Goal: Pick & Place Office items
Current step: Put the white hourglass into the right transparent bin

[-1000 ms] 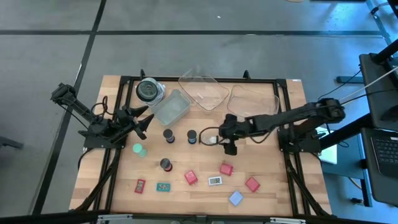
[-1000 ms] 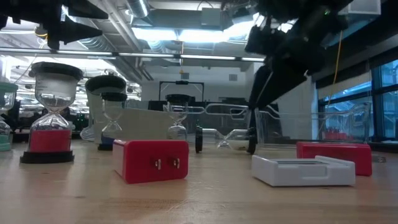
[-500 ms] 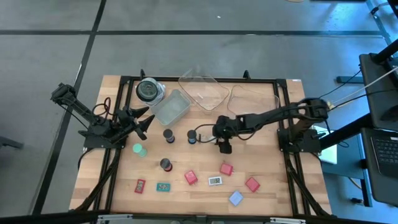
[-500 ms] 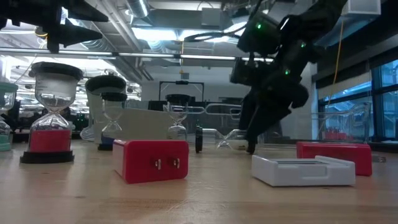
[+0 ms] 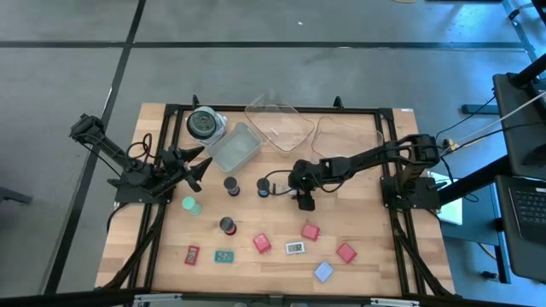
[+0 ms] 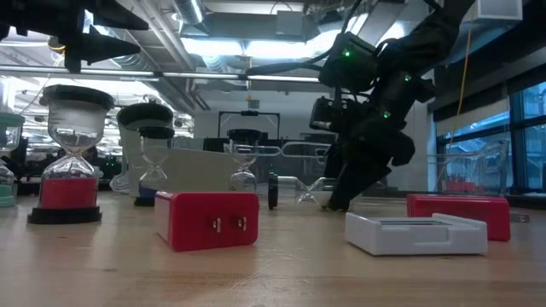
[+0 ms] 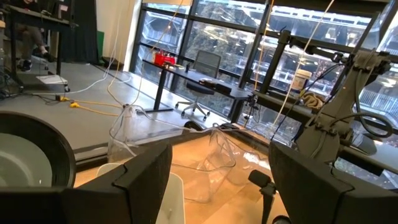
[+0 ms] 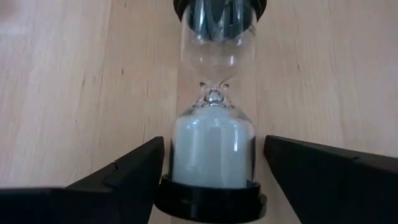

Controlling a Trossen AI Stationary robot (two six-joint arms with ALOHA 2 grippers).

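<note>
The right gripper has slid left to frame-centre, fingers spread astride a fallen white-sand hourglass; trays apparently empty.

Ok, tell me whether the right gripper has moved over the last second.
Yes. In the high view the right gripper has shifted left, away from the clear tray and closer to the upright black timer, now straddling the white-sand hourglass lying there.

Even overhead light, soft shadows; ceiling lamps glare in the low view (foreground blurred).
</note>
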